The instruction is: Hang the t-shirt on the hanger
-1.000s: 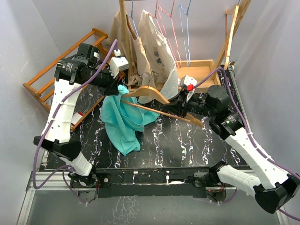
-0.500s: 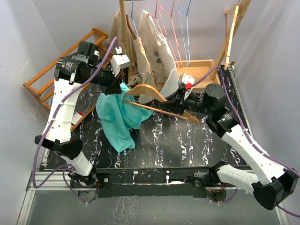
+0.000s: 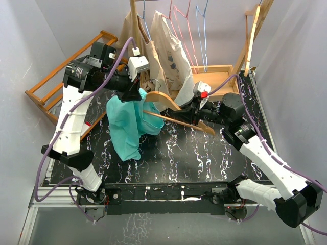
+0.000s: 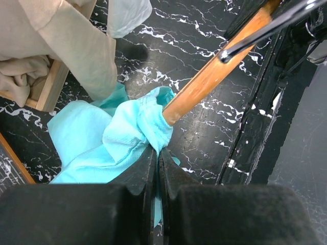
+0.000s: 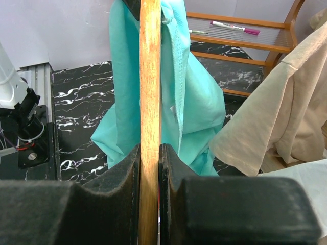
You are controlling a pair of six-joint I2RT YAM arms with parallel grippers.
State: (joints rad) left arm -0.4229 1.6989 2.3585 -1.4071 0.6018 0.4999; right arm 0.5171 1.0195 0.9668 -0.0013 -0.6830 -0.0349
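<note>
Teal t-shirt (image 3: 126, 124) x1, wood hanger (image 5: 149, 76) x1

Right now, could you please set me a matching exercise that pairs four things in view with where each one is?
Things:
1. t-shirt
2. hanger
3. beige shirts
4. marker pen

Places:
a. lying on the wooden rack
b. clamped between the right fingers
c. hanging at the back
d. pinched by the left fingers

Pairs: 1-d, 2-b, 3-c, 4-a.
</note>
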